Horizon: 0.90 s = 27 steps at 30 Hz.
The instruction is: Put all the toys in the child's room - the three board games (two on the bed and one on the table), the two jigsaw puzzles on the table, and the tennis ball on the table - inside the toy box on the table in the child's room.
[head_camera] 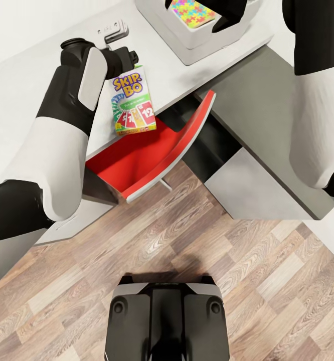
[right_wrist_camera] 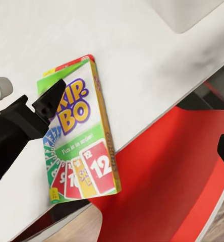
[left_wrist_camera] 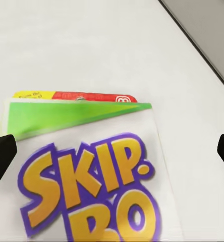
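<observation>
A board game, the Skip-Bo box (head_camera: 132, 103) (left_wrist_camera: 87, 176) (right_wrist_camera: 79, 146), lies flat on the pale table (head_camera: 177, 80) close to its front edge. My left gripper (head_camera: 123, 57) (left_wrist_camera: 112, 151) is open and hangs over the box's top end, a fingertip on either side of it. From the right wrist view, one black finger (right_wrist_camera: 39, 108) of the left gripper overlaps the box's title. The toy box (head_camera: 197, 47) stands at the back with a jigsaw puzzle (head_camera: 192, 12) inside. My right gripper (head_camera: 227, 17) hovers open above the table's front edge and holds nothing.
A red drawer stands open under the table just below the box's edge. A lower dark grey top (head_camera: 257, 100) adjoins on the right. A grey wall fitting (head_camera: 112, 31) sits behind the left gripper. My base (head_camera: 167, 321) stands on wood-plank floor.
</observation>
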Available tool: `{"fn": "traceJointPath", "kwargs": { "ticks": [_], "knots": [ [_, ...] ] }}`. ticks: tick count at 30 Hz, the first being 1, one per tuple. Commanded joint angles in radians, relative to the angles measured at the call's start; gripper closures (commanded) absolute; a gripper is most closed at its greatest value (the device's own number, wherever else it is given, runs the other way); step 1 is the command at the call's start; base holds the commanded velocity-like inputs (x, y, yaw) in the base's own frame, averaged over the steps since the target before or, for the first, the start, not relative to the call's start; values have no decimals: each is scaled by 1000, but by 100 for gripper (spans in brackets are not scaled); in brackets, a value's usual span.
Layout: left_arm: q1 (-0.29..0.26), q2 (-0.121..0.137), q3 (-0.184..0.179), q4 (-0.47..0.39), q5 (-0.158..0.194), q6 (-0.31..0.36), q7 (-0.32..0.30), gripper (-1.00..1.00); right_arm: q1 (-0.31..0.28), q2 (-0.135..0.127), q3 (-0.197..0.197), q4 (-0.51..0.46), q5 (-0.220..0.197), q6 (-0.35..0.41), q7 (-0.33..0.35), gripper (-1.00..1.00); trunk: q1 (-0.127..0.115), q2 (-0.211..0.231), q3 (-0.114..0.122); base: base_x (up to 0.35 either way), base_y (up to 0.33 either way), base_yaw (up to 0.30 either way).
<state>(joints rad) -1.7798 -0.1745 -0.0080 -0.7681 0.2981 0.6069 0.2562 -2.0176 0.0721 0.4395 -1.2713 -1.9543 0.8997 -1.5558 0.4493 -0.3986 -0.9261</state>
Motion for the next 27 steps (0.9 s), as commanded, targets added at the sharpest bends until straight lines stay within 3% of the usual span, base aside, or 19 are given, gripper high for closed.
{"fn": "traceJointPath", "kwargs": {
  "ticks": [1,16,22,25,27],
  "knots": [
    [0,0,-1,0,11,6,8,-100,-1,0,0,0,-8,10,-10,-100,1,-1,1,0,0,0],
    [-1,0,-1,72,12,28,5,-100,-2,-1,8,10,-2,8,-14,-100,1,-1,25,0,0,0],
    [0,0,-1,86,11,89,-2,-100,5,-2,11,17,0,7,-15,-100,1,-1,35,0,0,5],
    [1,0,-1,87,10,105,-4,-100,8,-6,11,18,9,7,-15,-100,1,-1,40,0,0,46],
    [2,0,-1,88,9,114,-5,-100,10,-23,10,19,32,3,-12,-100,1,-1,43,0,0,61]
  ]
}}
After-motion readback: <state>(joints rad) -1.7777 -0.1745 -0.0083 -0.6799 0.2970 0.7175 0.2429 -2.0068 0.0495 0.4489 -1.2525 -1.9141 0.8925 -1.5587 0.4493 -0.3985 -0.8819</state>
